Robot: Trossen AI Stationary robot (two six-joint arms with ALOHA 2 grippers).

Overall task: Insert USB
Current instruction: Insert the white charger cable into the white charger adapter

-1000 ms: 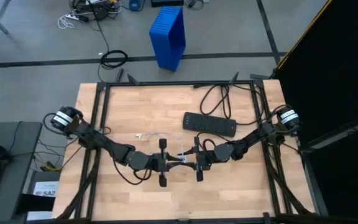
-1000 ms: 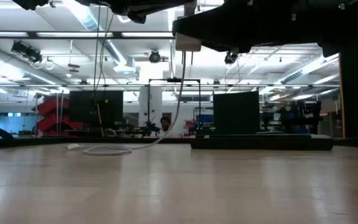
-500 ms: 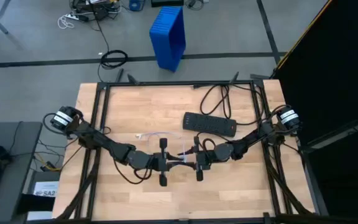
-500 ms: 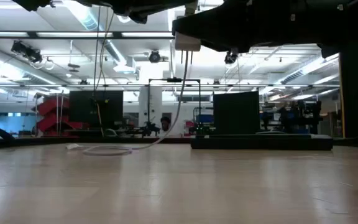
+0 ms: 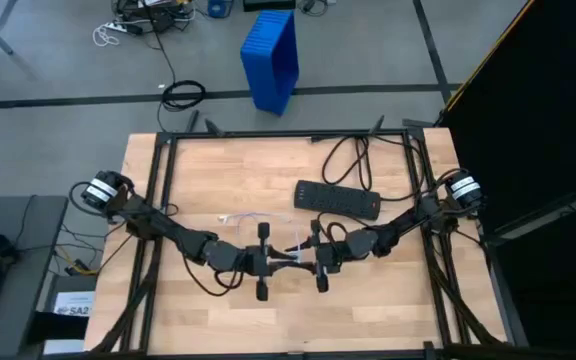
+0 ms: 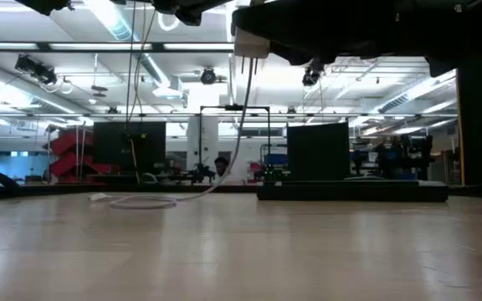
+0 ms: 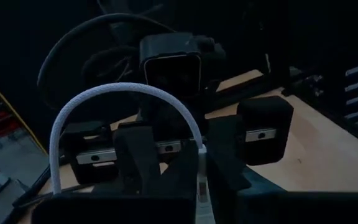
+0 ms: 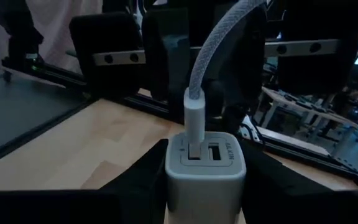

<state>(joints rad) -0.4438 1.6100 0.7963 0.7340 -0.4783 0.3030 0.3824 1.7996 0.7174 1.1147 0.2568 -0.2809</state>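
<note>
The USB is a white braided cable. Its plug (image 8: 194, 121) sits in one port of a white charger block (image 8: 205, 165). My right gripper (image 5: 306, 257) is shut on the block, above the middle of the table. My left gripper (image 5: 281, 260) faces it and is shut on the USB just behind the plug (image 7: 202, 186). From there the cable arches up in a loop (image 7: 120, 93), hangs down (image 6: 243, 125), and its slack lies coiled on the table (image 6: 141, 201). My left gripper has the USB's plug end (image 7: 202, 190) pinched between its two fingers, coming level from the table's left. The fingers are dark and close together, so the exact spot is hard to see. The cable leaves the hold in an upward loop, lifted clear. My right gripper pinches the charger block by two opposite side walls (image 8: 173, 171) between its fingers, coming level from the table's right. The block is lifted clear of the table, with its port face (image 8: 207, 152) turned toward the wrist camera and the USB plug standing in one port.
A black power strip (image 5: 336, 199) with its thick black cord (image 5: 353, 160) lies on the far right part of the table. The cable's free end (image 5: 253, 217) rests left of it. The near half of the wooden table (image 6: 241, 251) is bare.
Both grippers have risen a little together. The charger block and the plugged-in USB sit higher in the low view, and the cable hangs longer below them. Its coil on the table has stayed in place.
</note>
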